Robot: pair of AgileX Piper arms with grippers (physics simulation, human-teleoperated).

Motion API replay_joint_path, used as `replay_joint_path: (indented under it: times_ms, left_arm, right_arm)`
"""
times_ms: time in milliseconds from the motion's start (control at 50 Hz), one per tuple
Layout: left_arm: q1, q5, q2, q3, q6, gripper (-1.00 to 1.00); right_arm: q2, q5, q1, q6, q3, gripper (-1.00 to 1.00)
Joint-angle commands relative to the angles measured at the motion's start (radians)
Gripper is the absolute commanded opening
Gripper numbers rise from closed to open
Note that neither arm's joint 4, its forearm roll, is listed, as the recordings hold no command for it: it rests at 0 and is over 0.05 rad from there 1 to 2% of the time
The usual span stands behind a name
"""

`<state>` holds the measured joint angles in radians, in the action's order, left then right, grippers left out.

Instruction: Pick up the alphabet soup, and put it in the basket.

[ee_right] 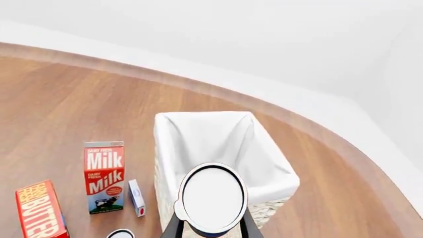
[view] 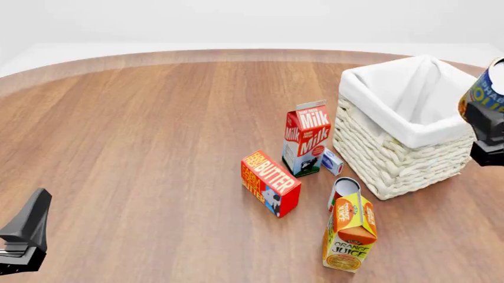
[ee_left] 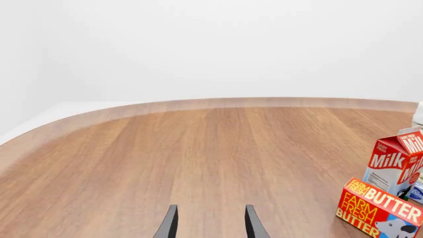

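Note:
The alphabet soup (view: 480,94), a blue-labelled can with yellow-green lettering, hangs in the air at the front view's right edge, partly cut off. My right gripper (view: 489,140) is shut on it from below. Through the right wrist view the can's pale top (ee_right: 213,198) fills the space between the fingers (ee_right: 173,227), in front of the basket's near rim. The white wicker basket (view: 393,159) with its cloth lining (ee_right: 198,117) stands just left of the can, and only its cloth lining shows inside. My left gripper (view: 23,236) rests low at the near left, open (ee_left: 210,224) with nothing between its fingers.
A milk carton (view: 307,138) and a small blue-white box (view: 331,161) stand against the basket's left side. A butter box (view: 270,183), a slim red-and-white can (view: 344,190) and a tilted orange juice carton (view: 350,230) sit nearer. The milk (ee_left: 396,161) and butter (ee_left: 380,208) also show beside the left gripper.

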<state>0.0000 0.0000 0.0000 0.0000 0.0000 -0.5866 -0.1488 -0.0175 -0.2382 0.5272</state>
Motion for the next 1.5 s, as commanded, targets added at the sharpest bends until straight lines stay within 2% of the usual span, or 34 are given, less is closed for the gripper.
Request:
replay_joint_path:
  times_ms: [20, 140, 160, 180, 200, 680, 720, 1060, 1080, 1500]
  left_arm:
    - [0.0, 0.0, 0.0, 0.0, 0.0, 1.0]
    - [0.0, 0.0, 0.0, 0.0, 0.0, 1.0]
    - [0.0, 0.0, 0.0, 0.0, 0.0, 1.0]
    - [0.0, 0.0, 0.0, 0.0, 0.0, 1.0]
    - [0.0, 0.0, 0.0, 0.0, 0.0, 1.0]
    - [0.0, 0.0, 0.0, 0.0, 0.0, 1.0]
    - [0.0, 0.0, 0.0, 0.0, 0.0, 1.0]
    - [0.0, 0.0, 0.0, 0.0, 0.0, 1.0]
    - [0.0, 0.0, 0.0, 0.0, 0.0, 1.0]
    - [0.0, 0.0, 0.0, 0.0, 0.0, 1.0]
  right_arm:
    - [-0.022, -0.021, 0.01, 0.018, 0.066, -1.0]
    - [-0.022, -0.021, 0.01, 0.018, 0.066, -1.0]
    - [-0.03, -0.033, 0.012, 0.022, 0.09, -1.0]
    - [-0.076, -0.067, 0.019, 0.044, 0.168, -1.0]
    - [-0.082, -0.074, 0.028, 0.044, 0.182, -1.0]
    - [-0.16, -0.104, 0.045, 0.053, 0.27, -1.0]
    - [-0.2, -0.115, 0.045, 0.077, 0.303, -1.0]
    - [-0.265, -0.142, 0.048, 0.077, 0.369, -1.0]
    - [-0.299, -0.138, 0.038, 0.059, 0.389, -1.0]
    - [-0.403, -0.152, 0.011, 0.044, 0.466, -1.0]
